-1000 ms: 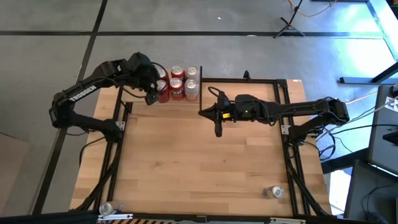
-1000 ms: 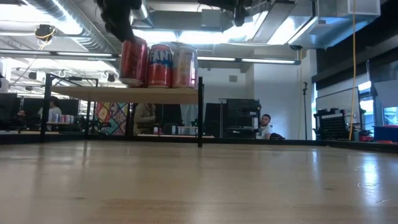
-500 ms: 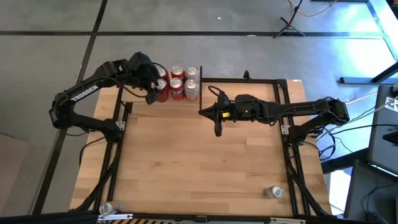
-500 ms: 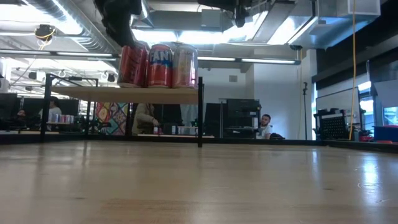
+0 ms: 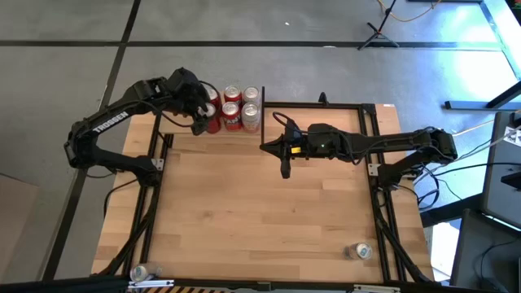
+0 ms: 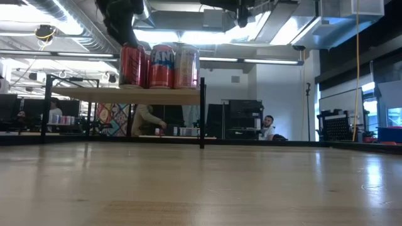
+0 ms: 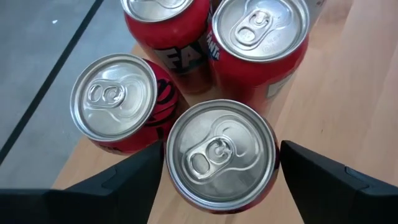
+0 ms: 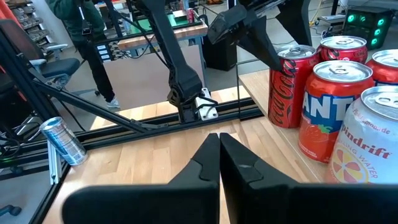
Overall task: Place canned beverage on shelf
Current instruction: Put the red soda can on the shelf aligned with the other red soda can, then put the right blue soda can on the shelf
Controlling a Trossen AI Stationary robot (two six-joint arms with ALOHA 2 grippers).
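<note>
Currently the left gripper (image 5: 201,111) hangs over the middle of the light-wood shelf with thin black posts (image 6: 125,95), fingers (image 7: 124,177) straddling a red aluminium can with silver lid (image 7: 219,157); whether they press its sides or have let go, cannot tell. Can stands upright on the board, packed against three other red cans (image 7: 249,37) and near the board's outer edge. Good move, as a judgement: part the jaws evenly, lift straight up, no sideways drift, or the neighbours tip. Further right, the right gripper (image 5: 284,159) waits above the wooden tabletop (image 5: 269,212), jaws pressed together, empty.
</note>
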